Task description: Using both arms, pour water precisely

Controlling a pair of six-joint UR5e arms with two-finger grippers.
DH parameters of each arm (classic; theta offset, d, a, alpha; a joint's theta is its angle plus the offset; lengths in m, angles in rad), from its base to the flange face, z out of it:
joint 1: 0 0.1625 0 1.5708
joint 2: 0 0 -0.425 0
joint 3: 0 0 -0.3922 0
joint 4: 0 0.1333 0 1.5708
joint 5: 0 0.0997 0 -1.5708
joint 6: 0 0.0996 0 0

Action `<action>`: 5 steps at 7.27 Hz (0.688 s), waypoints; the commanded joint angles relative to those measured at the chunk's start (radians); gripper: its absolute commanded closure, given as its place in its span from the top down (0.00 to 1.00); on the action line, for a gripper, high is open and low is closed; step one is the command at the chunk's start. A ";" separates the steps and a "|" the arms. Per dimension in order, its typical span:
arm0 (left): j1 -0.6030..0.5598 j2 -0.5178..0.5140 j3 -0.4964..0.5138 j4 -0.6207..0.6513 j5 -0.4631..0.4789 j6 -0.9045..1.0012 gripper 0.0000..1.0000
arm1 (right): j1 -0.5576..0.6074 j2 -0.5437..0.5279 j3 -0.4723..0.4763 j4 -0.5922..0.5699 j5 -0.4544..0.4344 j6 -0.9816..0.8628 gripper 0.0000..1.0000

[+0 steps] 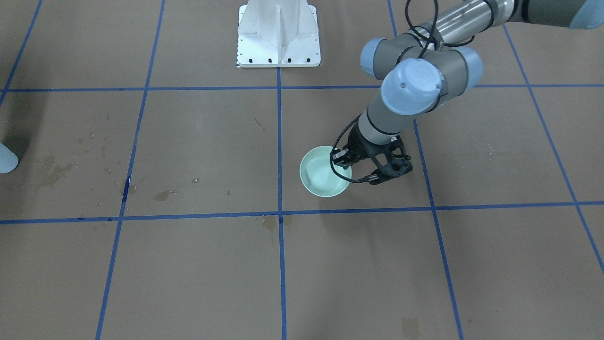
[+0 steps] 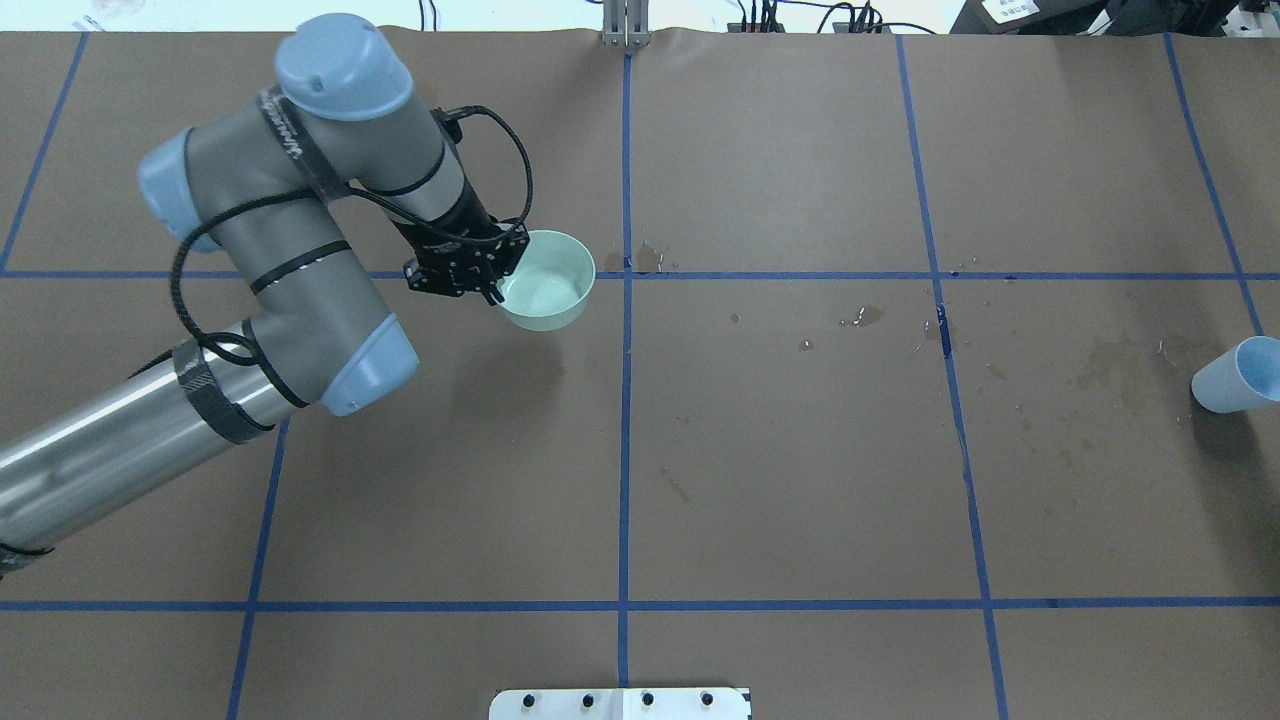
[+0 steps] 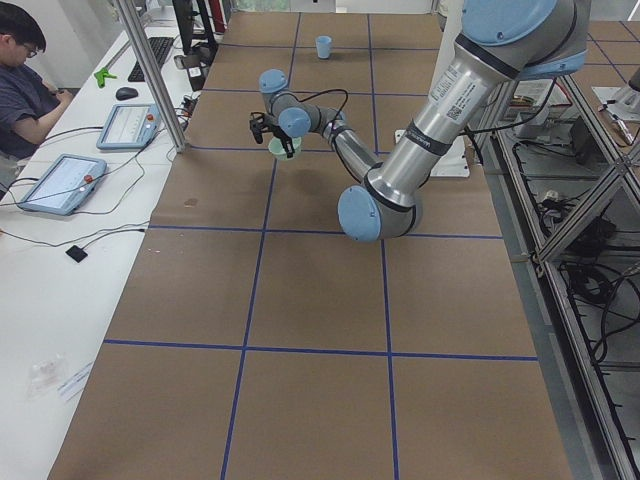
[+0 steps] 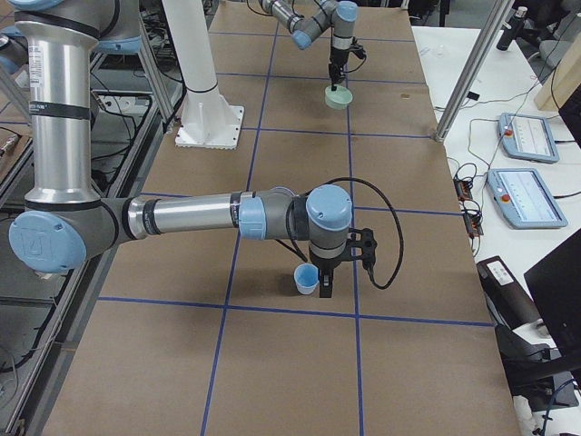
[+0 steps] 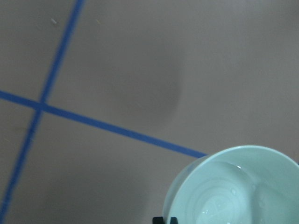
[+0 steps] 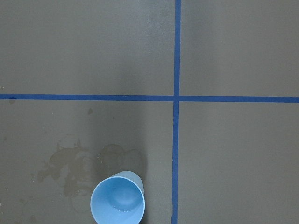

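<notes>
Right gripper (image 4: 321,283), nearest the right-end camera, hangs just beside the small light-blue plastic cup (image 4: 307,280); it's open and grips nothing. Farther along your table, left gripper (image 2: 496,290) is clamped on the rim of the pale-green round bowl (image 2: 550,285), with water (image 5: 219,207) perhaps glinting inside.

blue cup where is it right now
In the overhead view the blue cup is at the far right edge. In the exterior right view it is beside the right gripper, far from the green bowl.
</notes>
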 commanded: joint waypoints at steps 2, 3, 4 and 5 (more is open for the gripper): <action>0.112 -0.083 0.144 -0.127 0.107 -0.104 0.00 | 0.000 0.000 0.000 0.000 0.000 0.000 0.99; 0.120 -0.083 0.178 -0.178 0.108 -0.124 0.00 | 0.000 0.000 0.002 0.000 0.000 0.000 0.99; 0.134 -0.083 0.182 -0.186 0.126 -0.126 0.00 | 0.000 0.000 0.003 0.000 0.000 0.000 0.99; 0.137 -0.086 0.181 -0.187 0.130 -0.133 0.00 | 0.000 0.000 0.003 0.000 0.000 0.000 0.99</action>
